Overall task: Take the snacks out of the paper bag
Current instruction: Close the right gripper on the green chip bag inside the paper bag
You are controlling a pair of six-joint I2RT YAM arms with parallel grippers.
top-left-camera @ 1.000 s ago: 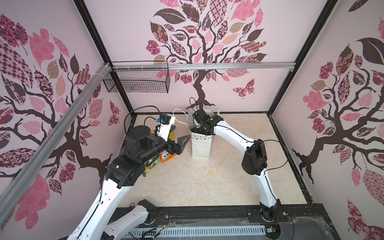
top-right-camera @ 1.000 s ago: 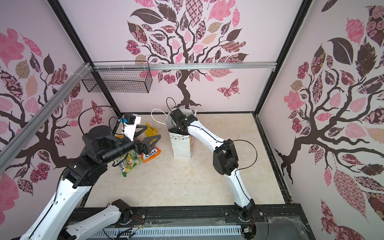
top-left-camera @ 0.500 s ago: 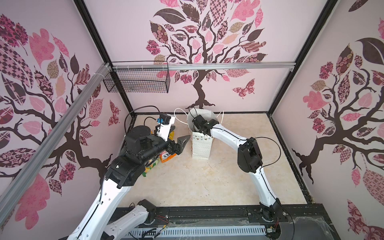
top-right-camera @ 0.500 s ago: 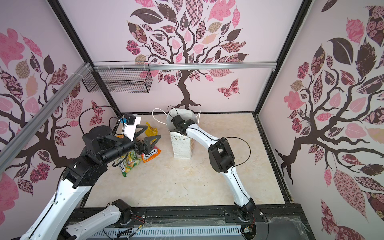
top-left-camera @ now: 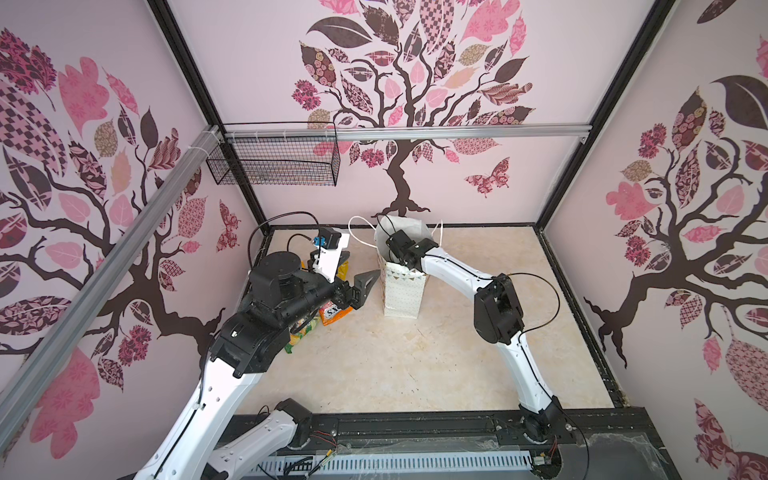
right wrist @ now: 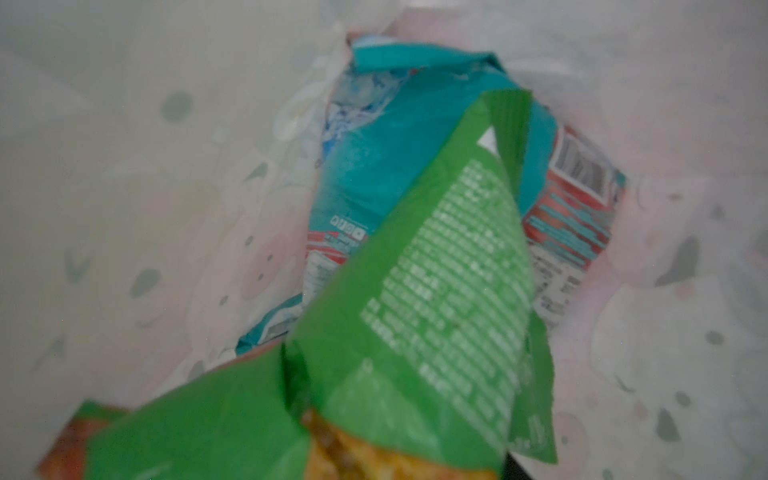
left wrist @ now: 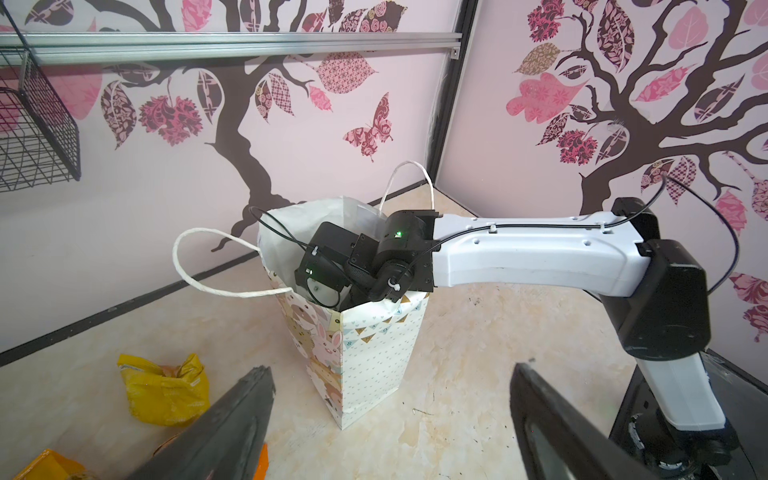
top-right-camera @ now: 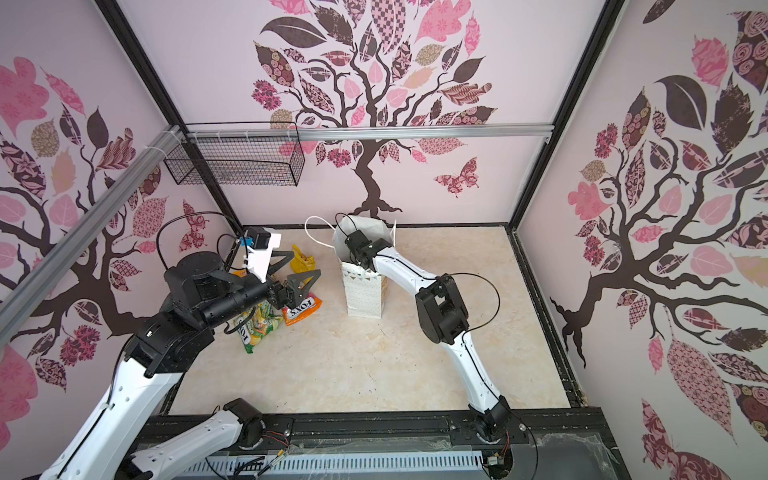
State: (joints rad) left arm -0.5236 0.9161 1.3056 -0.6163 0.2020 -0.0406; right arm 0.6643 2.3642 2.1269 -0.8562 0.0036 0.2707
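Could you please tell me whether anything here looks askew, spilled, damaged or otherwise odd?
Nothing is spilled or broken. The paper bag stands upright, but its rim is crumpled and splayed where the right arm reaches in, and one cord handle flops outward. The snack packets beside it lie in a loose heap.

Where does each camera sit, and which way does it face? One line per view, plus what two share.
Top views: high in front, looking down; both arms show, the right arm reaching into the tall white paper gift bag.
Left wrist: on the left arm, facing the bag; open left gripper and right arm show.
Right wrist: inside the bag, facing a green foil packet over a teal foil packet; fingers unseen.
Shared: top and left wrist show the bag's outside.
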